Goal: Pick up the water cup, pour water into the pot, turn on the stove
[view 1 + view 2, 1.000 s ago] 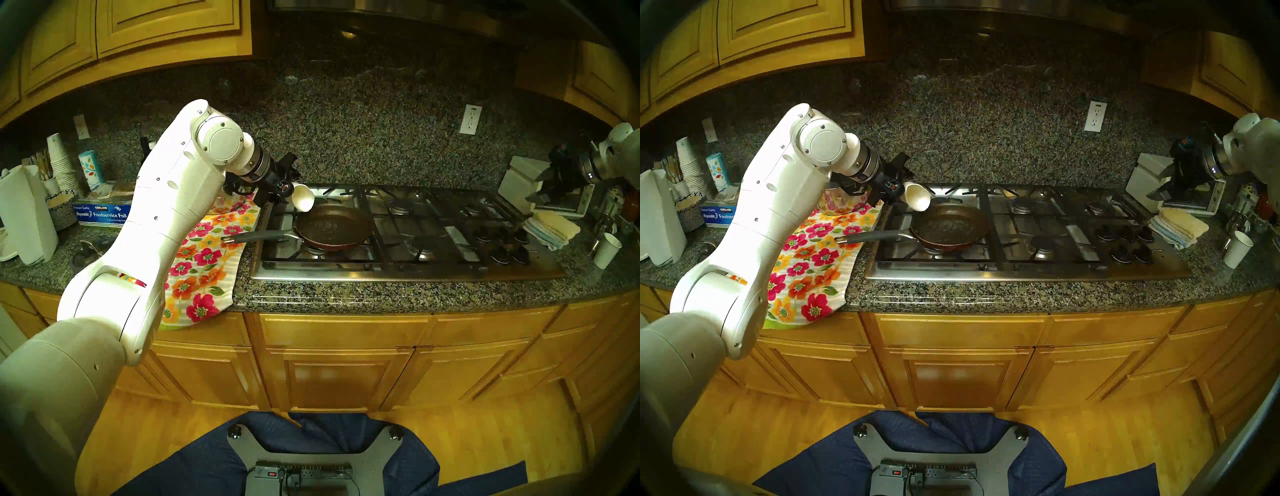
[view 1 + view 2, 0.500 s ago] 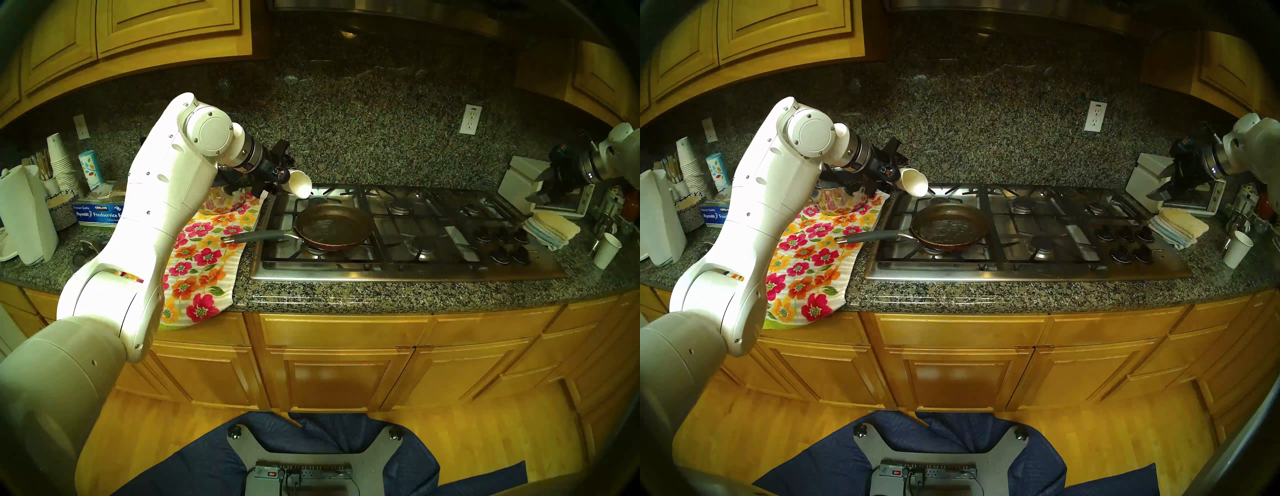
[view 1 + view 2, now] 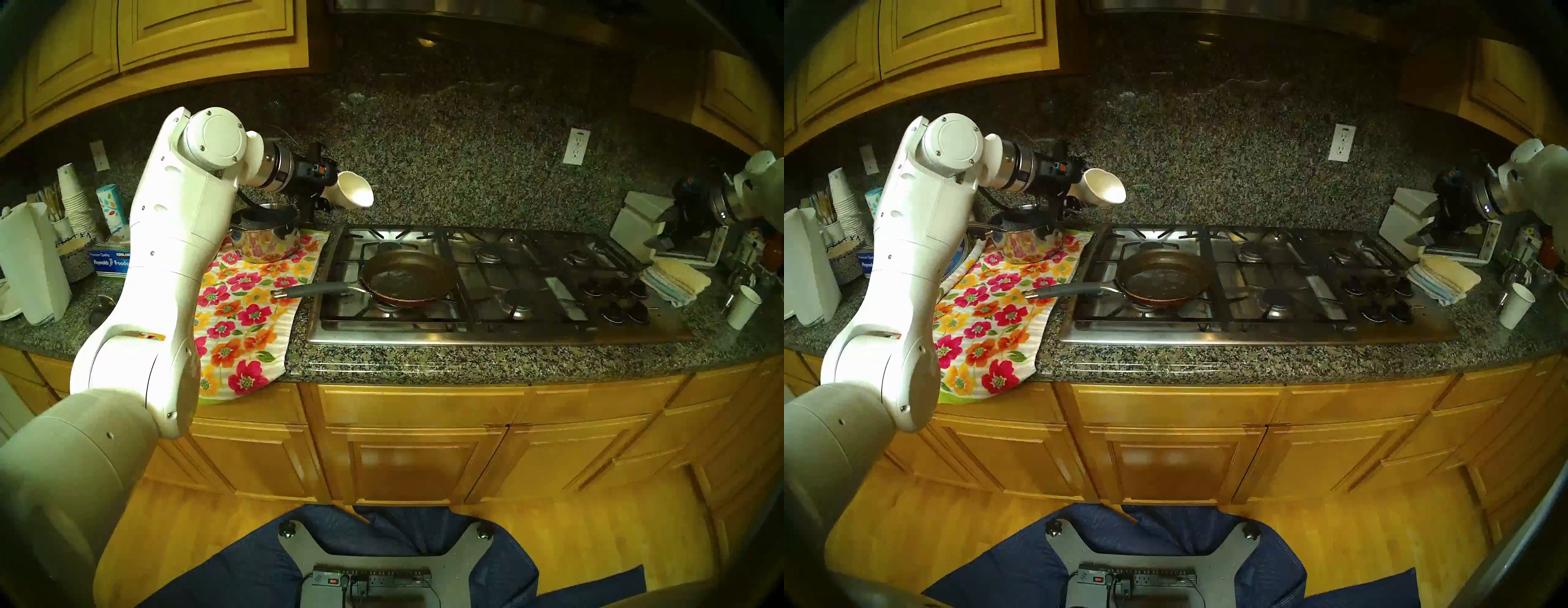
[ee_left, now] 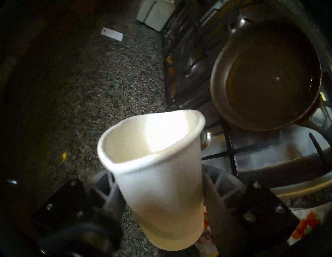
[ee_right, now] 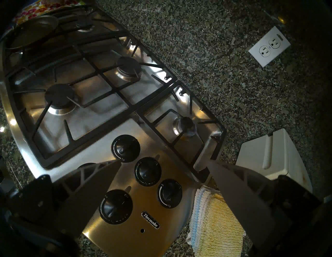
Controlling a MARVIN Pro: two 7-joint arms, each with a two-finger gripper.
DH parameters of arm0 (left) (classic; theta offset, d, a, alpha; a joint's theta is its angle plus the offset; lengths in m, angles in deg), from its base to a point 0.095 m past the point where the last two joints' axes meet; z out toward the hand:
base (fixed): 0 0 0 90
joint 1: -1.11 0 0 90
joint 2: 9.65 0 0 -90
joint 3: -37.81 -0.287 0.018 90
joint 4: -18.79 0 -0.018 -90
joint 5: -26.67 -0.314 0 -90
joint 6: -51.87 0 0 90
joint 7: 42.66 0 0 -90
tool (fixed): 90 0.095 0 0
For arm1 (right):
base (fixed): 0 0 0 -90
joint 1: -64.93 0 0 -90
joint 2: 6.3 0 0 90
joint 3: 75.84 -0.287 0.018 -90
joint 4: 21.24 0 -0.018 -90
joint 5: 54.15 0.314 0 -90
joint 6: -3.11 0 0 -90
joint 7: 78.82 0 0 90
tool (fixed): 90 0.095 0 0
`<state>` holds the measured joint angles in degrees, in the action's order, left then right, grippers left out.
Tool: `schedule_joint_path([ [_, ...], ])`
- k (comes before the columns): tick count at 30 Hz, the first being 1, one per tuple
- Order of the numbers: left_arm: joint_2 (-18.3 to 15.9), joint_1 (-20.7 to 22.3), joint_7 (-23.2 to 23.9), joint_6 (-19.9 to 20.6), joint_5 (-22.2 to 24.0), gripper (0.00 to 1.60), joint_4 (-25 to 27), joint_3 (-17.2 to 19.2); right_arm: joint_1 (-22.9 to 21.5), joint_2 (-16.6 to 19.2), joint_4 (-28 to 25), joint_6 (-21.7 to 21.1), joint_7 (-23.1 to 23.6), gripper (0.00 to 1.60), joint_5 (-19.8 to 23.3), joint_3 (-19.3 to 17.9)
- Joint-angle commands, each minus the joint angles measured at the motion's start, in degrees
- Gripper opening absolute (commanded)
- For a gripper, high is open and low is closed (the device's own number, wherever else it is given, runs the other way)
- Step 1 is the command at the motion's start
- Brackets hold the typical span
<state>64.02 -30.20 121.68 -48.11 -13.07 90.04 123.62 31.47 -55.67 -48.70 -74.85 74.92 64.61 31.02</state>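
The two head views are looking down from above the floor at the counter, showing nearly the same picture, with the stove (image 3: 500, 335) across the middle. The left wrist view is sitting close behind the water cup (image 4: 158, 179) and is facing obliquely down toward the pot (image 4: 221, 75); it is tilted. The right wrist view is looking down, tilted, at the knobs (image 5: 148, 172). All four views are sharing the stove, and the pot too.

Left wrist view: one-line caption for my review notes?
Left gripper shut on squeezed white paper cup, beside frying pan on stove.
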Motion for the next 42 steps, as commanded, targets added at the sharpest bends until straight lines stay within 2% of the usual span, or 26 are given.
schedule_joint_path([
  [1,-0.51,-0.65,-0.8,5.96,5.36,0.9,2.53,8.37,-1.8,-0.15,1.36,0.07,-0.18,1.6,0.1,0.04],
  [4,-0.8,-2.16,-1.03,6.99,7.23,0.92,3.33,10.23,-1.81,-0.15,1.37,0.07,-0.18,1.6,0.1,0.04],
  [6,-1.41,-4.45,-1.46,9.05,9.68,0.93,4.66,13.07,-1.81,-0.15,1.37,0.07,-0.18,1.6,0.1,0.04],
  [8,-1.32,-6.07,-1.13,10.48,10.4,0.93,5.58,15.73,-1.82,-0.15,1.37,0.07,-0.18,1.6,0.11,0.05],
  [12,-1.9,-8.55,-0.88,12.18,11.9,0.93,7.12,18.41,-1.82,-0.15,1.37,0.07,-0.18,1.6,0.11,0.05],
  [13,-2.01,-10.34,-0.78,13.58,13.03,0.97,8.36,20.57,-1.82,-0.15,1.37,0.07,-0.18,1.6,0.11,0.05],
  [14,-2.4,-11.07,-0.99,14.21,13.83,0.97,8.84,20.84,-1.82,-0.15,1.37,0.07,-0.18,1.6,0.11,0.05],
  [15,-1.89,-12.01,-0.77,14.67,14.25,0.97,9.46,22.71,-1.82,-0.15,1.37,0.07,-0.18,1.6,0.11,0.05],
  [17,-2.4,-12.75,-1.15,15.34,15.14,1.0,9.82,22.81,-1.82,-0.15,1.37,0.07,-0.18,1.6,0.11,0.05],
  [22,-1.4,-18.75,-0.82,16.76,17.76,1.07,12.49,29.7,-1.84,-0.14,1.39,0.07,-0.17,1.6,0.1,0.05],
  [26,-1.22,-20.68,-0.92,16.7,18.98,1.09,12.07,32.3,-1.84,-0.14,1.38,0.07,-0.17,1.6,0.1,0.05],
  [32,-0.63,-23.69,-0.56,14.21,21.92,1.14,11.15,37.24,-1.86,-0.14,1.41,0.06,-0.15,1.6,0.09,0.06],
  [35,-0.24,-24.61,-0.01,12.03,23.74,1.15,9.22,39.42,-1.86,-0.14,1.41,0.06,-0.14,1.6,0.08,0.06],
  [36,0.03,-24.99,0.07,9.72,25.06,1.16,7.57,40.85,-1.86,-0.14,1.41,0.06,-0.14,1.6,0.08,0.06],
  [42,-0.54,-23.87,0.95,6.64,27.54,1.09,1.91,43.3,-1.87,-0.14,1.42,0.06,-0.13,1.6,0.08,0.06],
])
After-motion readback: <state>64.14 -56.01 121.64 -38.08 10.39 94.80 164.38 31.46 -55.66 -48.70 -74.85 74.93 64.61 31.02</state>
